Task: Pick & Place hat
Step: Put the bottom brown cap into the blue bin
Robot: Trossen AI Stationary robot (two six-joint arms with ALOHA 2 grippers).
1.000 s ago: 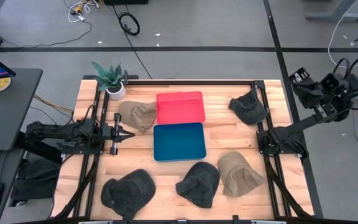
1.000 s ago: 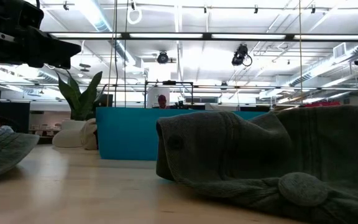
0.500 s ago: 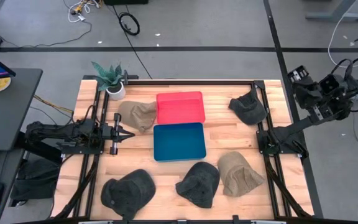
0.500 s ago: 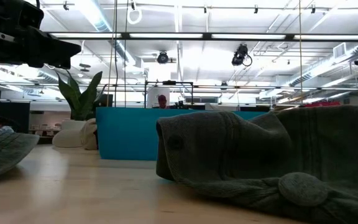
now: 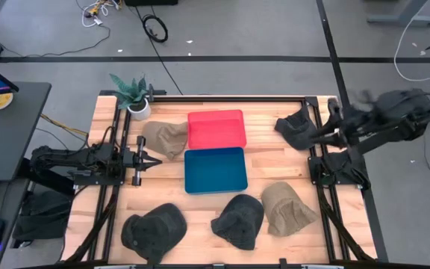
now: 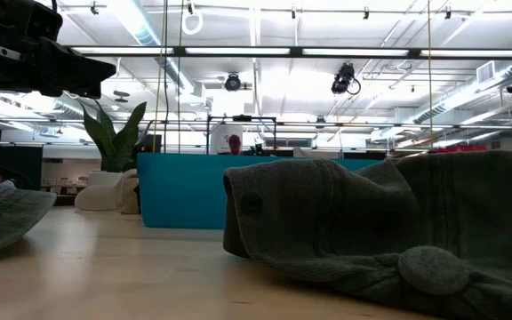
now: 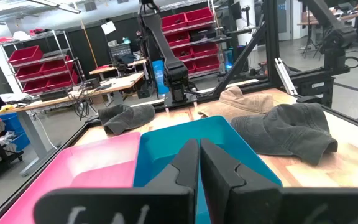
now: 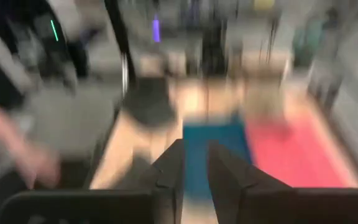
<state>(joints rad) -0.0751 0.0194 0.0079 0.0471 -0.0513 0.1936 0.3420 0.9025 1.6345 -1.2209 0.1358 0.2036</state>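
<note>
Near the worktop's (image 5: 275, 161) far right corner lay a dark hat (image 5: 297, 128), with the right gripper (image 5: 333, 123) just beside it at the right edge (blurred; whether its jaws were apart or together I cannot tell). Along the left edge rested the left gripper (image 5: 153, 158), jaws together on nothing, pointing toward the blue tray (image 5: 215, 170) at the centre.
</note>
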